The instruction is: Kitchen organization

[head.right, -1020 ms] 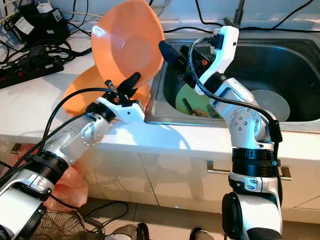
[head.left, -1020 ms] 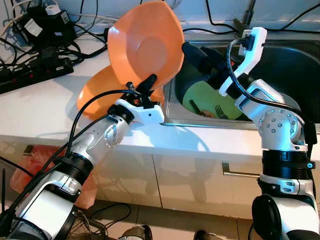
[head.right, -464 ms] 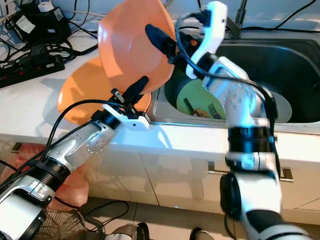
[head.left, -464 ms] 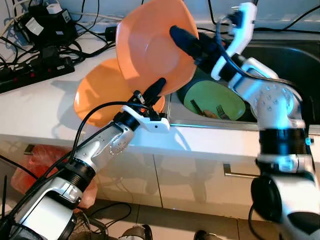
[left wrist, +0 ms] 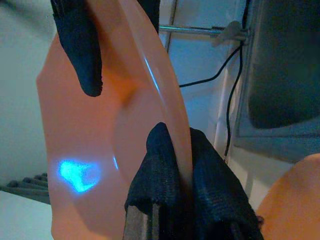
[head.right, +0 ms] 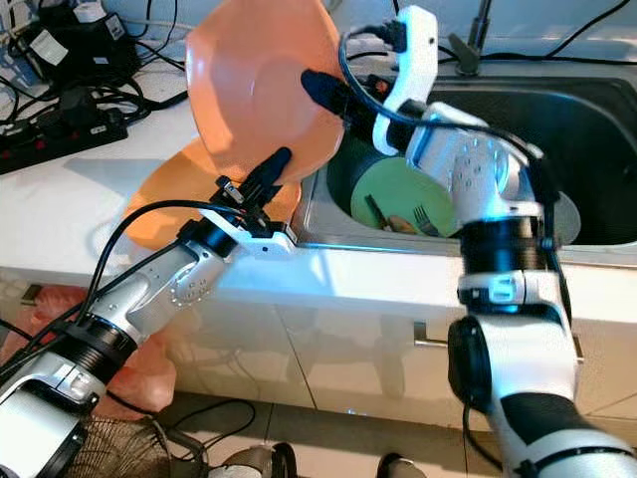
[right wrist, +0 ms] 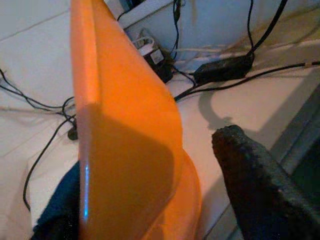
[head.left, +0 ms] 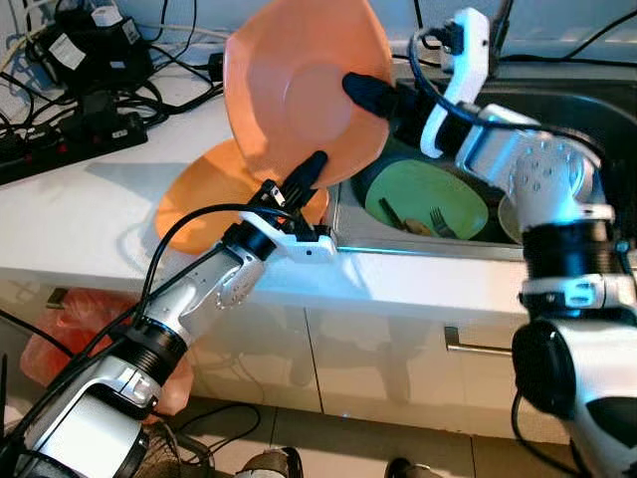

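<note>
The left gripper pinches the lower rim of an orange plate, fingers closed on that edge, and the plate stands nearly upright in the air above the counter, right at the counter's edge where it meets the sink. The left wrist view confirms the grip: black pads on both faces of the rim.

Now the right gripper is in on it too, reaching across from the sink side. One finger lies over the plate's hollow face, and the right wrist view has the rim passing between the two fingers, which stand apart, one each side, not visibly clamped. It looks like a handover, or a steadying touch.

Under the raised plate, a second orange plate lies flat on the counter near the sink edge. That one I judge already set down. Down in the sink basin, a green plate with a fork and some other utensil waits untouched, and a pale dish sits deeper toward the basin's right side.

So: one plate parked, one in the air, sink far from emptied. Early to midway, I'd say.
</note>
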Robot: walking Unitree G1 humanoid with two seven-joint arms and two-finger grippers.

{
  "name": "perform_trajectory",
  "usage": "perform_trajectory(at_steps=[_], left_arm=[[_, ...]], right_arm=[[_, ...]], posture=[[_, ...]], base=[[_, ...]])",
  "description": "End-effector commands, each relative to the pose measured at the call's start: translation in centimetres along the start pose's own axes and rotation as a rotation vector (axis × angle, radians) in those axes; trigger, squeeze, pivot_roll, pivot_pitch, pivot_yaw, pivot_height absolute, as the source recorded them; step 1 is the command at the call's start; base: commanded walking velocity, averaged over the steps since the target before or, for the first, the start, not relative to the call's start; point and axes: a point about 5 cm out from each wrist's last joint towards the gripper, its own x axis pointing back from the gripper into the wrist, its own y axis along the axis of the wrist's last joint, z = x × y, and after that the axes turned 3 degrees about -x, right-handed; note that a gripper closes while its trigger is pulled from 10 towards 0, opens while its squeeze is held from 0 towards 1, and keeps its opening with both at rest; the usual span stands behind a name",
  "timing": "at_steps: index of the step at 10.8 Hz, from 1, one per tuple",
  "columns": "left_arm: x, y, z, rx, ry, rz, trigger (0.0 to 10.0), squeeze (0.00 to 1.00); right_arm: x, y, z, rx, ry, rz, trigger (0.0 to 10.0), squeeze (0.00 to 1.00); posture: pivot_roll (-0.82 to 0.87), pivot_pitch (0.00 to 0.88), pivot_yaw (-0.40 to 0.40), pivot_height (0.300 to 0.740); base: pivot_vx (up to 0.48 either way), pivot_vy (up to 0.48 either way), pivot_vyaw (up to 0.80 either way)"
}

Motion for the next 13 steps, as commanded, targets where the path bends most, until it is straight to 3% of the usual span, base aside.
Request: perform_trajectory(at_steps=[1, 4, 10, 11, 12, 13], left_arm=[[0.6, 0.5, -0.4, 0.004, 0.004, -0.018, 1.3, 0.0], [0.7, 0.4, -0.8, -0.001, -0.013, -0.012, 2.7, 0.0], [0.7, 0.1, -0.8, -0.006, -0.022, 0.004, 4.4, 0.0], [0.7, 0.1, -0.8, -0.007, -0.019, 0.005, 5.5, 0.0], [0.6, 0.0, -0.7, -0.01, -0.009, 0.007, 9.9, 0.0], [0.7, 0.0, -0.5, -0.011, 0.001, 0.003, 10.0, 0.0]], right_arm=[[0.2, 0.3, -0.5, 0.012, -0.055, 0.04, 0.0, 0.0], [0.4, 1.5, -1.0, 0.109, -0.152, 0.124, 0.0, 0.0], [0.5, 2.9, -1.2, 0.188, -0.207, 0.134, 0.0, 0.0], [0.5, 2.9, -1.1, 0.184, -0.202, 0.138, 0.0, 0.0], [0.4, 2.8, -1.0, 0.181, -0.191, 0.144, 0.0, 0.0], [0.3, 2.7, -0.8, 0.173, -0.177, 0.151, 0.0, 0.0]], posture=[[0.04, 0.141, 0.072, 0.74], [0.03, 0.146, 0.07, 0.74], [0.03, 0.144, 0.071, 0.74], [0.03, 0.144, 0.071, 0.74], [0.03, 0.144, 0.07, 0.74], [0.03, 0.144, 0.069, 0.74]], base=[[0.0, 0.0, 0.0], [0.0, 0.0, 0.0], [0.0, 0.0, 0.0], [0.0, 0.0, 0.0], [0.0, 0.0, 0.0], [0.0, 0.0, 0.0]])
